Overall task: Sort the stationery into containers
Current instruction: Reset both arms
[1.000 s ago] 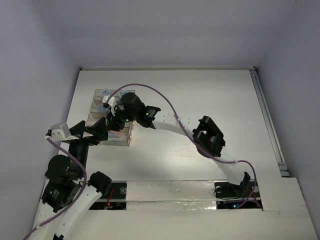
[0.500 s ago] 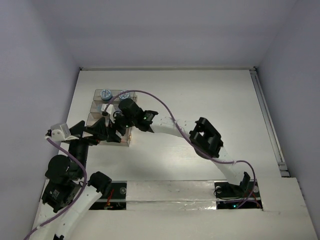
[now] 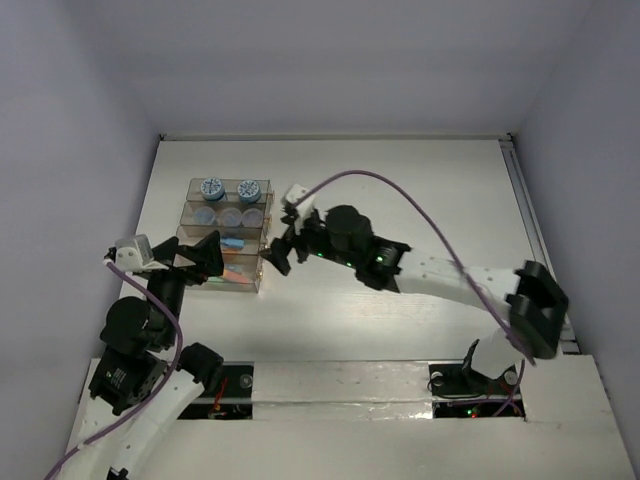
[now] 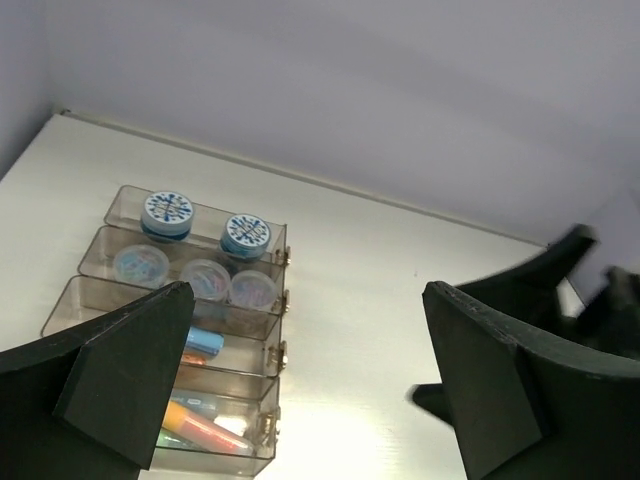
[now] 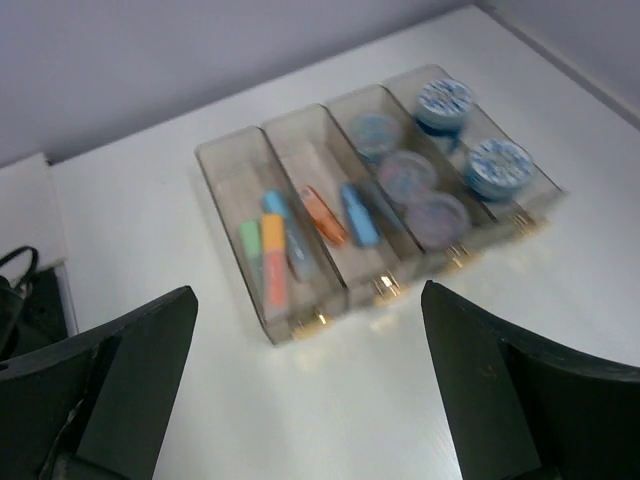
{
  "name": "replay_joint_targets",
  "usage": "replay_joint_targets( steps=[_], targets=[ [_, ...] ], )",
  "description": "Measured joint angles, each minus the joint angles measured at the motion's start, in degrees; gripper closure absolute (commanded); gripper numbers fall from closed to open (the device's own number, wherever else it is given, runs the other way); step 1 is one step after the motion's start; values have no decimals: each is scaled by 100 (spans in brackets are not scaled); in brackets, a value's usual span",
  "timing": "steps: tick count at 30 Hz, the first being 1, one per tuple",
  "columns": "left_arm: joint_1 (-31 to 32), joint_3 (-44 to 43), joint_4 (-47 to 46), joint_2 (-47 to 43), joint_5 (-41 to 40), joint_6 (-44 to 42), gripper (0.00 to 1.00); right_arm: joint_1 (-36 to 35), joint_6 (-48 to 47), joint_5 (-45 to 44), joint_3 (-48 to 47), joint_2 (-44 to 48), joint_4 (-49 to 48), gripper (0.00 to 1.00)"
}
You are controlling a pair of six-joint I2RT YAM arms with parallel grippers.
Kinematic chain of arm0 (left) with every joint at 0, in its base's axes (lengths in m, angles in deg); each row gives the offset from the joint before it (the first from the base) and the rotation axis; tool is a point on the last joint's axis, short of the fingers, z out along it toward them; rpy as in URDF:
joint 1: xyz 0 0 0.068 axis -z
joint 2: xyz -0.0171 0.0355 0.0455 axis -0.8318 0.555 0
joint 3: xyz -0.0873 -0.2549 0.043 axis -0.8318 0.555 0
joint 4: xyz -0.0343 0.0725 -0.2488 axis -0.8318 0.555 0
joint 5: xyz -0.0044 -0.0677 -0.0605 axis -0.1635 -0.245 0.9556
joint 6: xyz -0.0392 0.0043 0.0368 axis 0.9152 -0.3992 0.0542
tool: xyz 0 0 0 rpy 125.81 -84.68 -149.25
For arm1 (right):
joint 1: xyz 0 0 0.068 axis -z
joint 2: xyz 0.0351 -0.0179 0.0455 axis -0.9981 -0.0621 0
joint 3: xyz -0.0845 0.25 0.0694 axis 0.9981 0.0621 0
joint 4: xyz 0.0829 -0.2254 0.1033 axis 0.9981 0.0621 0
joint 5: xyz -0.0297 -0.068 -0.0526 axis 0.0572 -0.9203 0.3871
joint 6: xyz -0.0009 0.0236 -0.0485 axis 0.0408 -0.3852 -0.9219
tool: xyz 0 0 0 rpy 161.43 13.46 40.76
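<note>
The containers [image 3: 225, 236] are a stepped block of four brown-tinted clear trays at the table's left. The far tray holds two jars with patterned tops [image 3: 211, 187] [image 5: 445, 100]. Three clear-topped jars [image 4: 205, 280] [image 5: 405, 172] fill the second tray. A blue pen [image 5: 358, 215] and an orange one [image 5: 322, 215] lie in the third. Green, orange and blue pens [image 5: 272, 255] lie in the nearest tray. My right gripper [image 3: 280, 245] [image 5: 308, 292] is open and empty just off the trays' right end. My left gripper [image 3: 210, 260] [image 4: 308, 290] is open and empty at their near left corner.
A raised rail [image 3: 540, 240] runs along the table's right edge, and walls close the back and sides. The arm bases sit on a white platform [image 3: 350, 385] at the near edge. The right arm's purple cable [image 3: 400, 190] arches over the middle of the table.
My right gripper has opened and pulled back from over the trays to their right end, with its arm swinging right. The left gripper stayed open and shifted slightly.
</note>
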Motion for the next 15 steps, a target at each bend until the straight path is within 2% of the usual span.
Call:
replay_joint_targets(
  steps=[4, 8, 11, 15],
  targets=[
    [0, -2, -101, 284, 389, 22, 1, 0, 245, -1303, 1401, 1740, -39, 0],
    [0, -15, -251, 660, 831, 94, 1, 2, 601, -2492, 2579, 3954, 170, 0],
    [0, -39, -389, 850, 1161, 164, 1, 0, 916, -3327, 3086, 5825, 566, 0],
    [0, -85, -710, 999, 1510, 264, 1, 0, 1316, -4227, 3386, 7510, 927, 0]
  ],
)
